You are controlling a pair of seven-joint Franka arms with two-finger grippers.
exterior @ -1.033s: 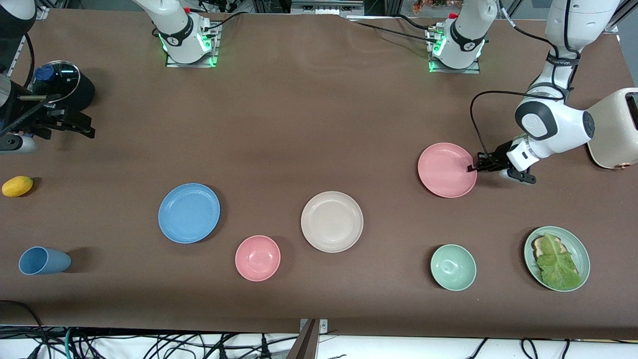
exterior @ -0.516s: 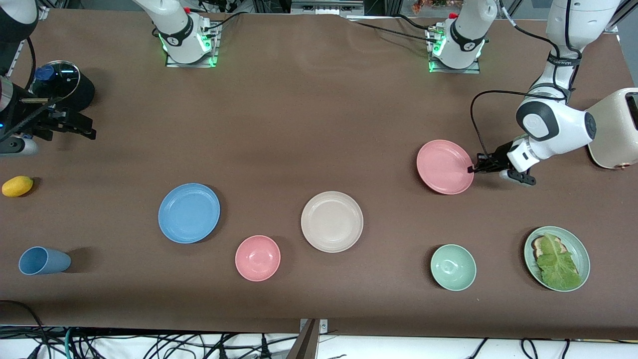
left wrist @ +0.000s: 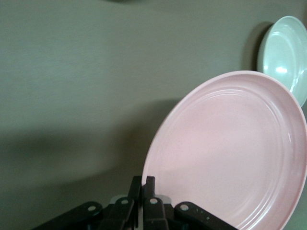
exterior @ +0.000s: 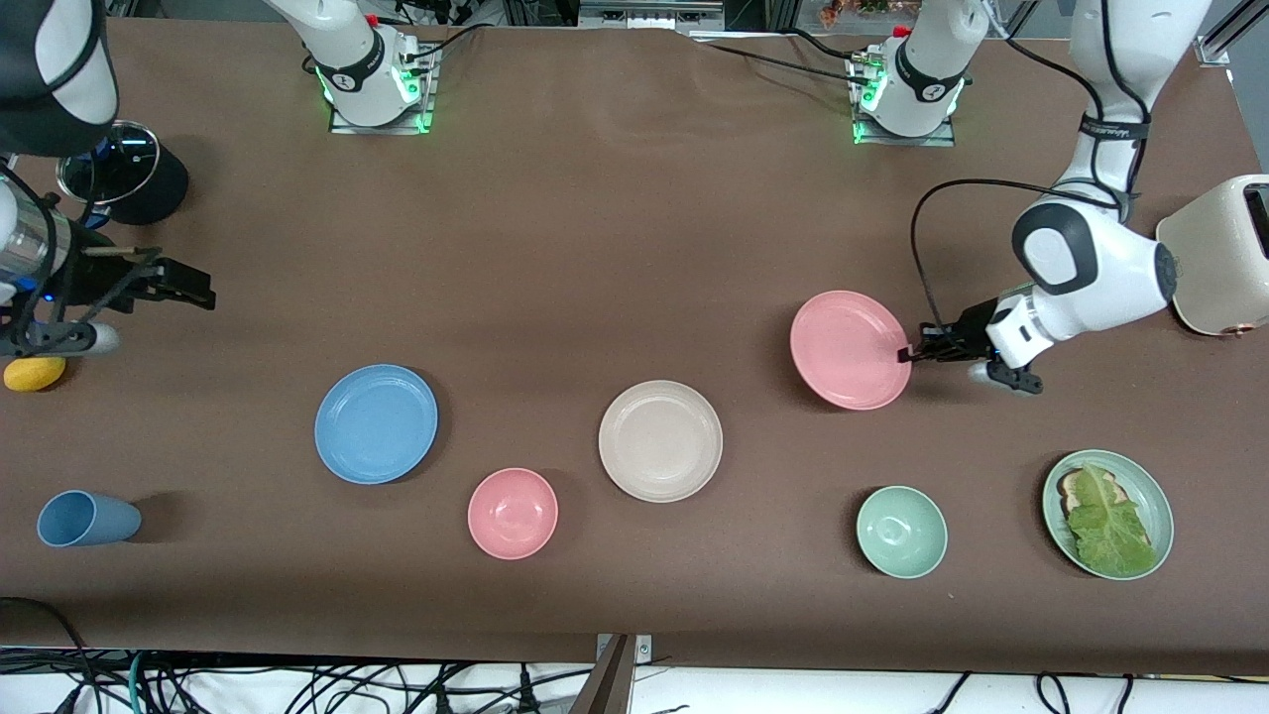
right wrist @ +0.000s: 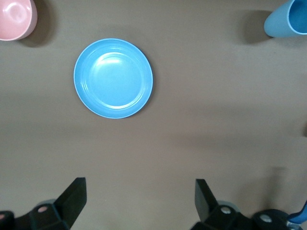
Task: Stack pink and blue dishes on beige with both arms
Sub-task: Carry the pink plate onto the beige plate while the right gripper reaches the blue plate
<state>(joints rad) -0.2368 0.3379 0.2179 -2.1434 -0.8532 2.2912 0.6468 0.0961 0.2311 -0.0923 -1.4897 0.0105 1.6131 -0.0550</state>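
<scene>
On the brown desk (exterior: 615, 248), the left pincer (exterior: 907, 354), pinching the pink plate (exterior: 848, 349) by its rim, had carried it clear of the surface toward the beige plate (exterior: 660, 440), so stacking looked underway. The right pincer (exterior: 198, 288), spread wide, had drifted toward the blue plate (exterior: 376, 423); all three were glossy, shallow, round and raised-rimmed.

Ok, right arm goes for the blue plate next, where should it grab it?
Take the blue plate by its raised rim, one finger inside and one outside: it lies flat on the table and is too wide to span. The rim toward the right arm's end looks best, since the open right pincer is on that side, and nothing crowds that edge.
</scene>
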